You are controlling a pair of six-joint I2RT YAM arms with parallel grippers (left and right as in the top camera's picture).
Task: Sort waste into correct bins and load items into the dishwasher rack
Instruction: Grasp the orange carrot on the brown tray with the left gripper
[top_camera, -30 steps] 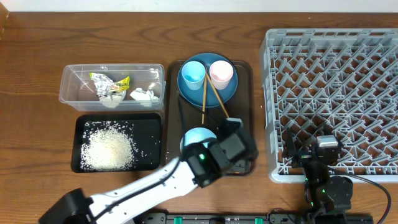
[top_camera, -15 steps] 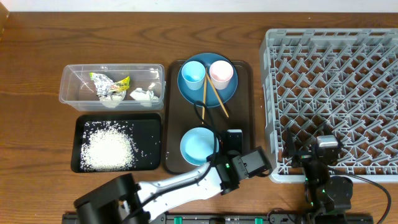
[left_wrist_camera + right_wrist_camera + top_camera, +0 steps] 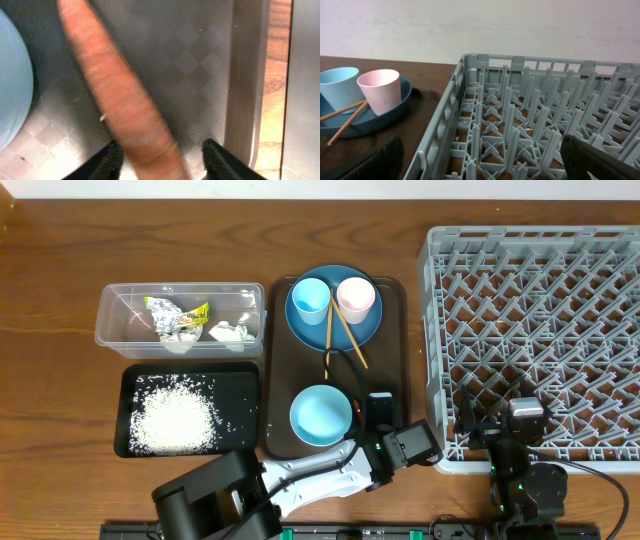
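My left gripper point(image 3: 380, 412) is open low over the front right corner of the brown serving tray point(image 3: 388, 345). In the left wrist view its jaws point(image 3: 165, 162) straddle the orange carrot point(image 3: 120, 95), which lies on the tray; the carrot is hidden in the overhead view. The bowl point(image 3: 321, 415) sits just left of it. The blue plate point(image 3: 352, 333) holds the light-blue cup point(image 3: 310, 297), pink cup point(image 3: 355, 297) and chopsticks point(image 3: 327, 350). My right gripper point(image 3: 525, 418) is open and empty at the front edge of the grey rack point(image 3: 540, 300).
The clear tub point(image 3: 110, 330) holds the yellow-green wrapper point(image 3: 175, 315) and white tissue point(image 3: 228, 332). The black tray point(image 3: 125, 410) holds rice point(image 3: 175, 420). The right wrist view shows the rack point(image 3: 535, 115), pink cup point(image 3: 380, 85) and light-blue cup point(image 3: 337, 82).
My left gripper has moved toward the front right corner of the brown tray and lowered, uncovering the bowl. The right arm has not moved.
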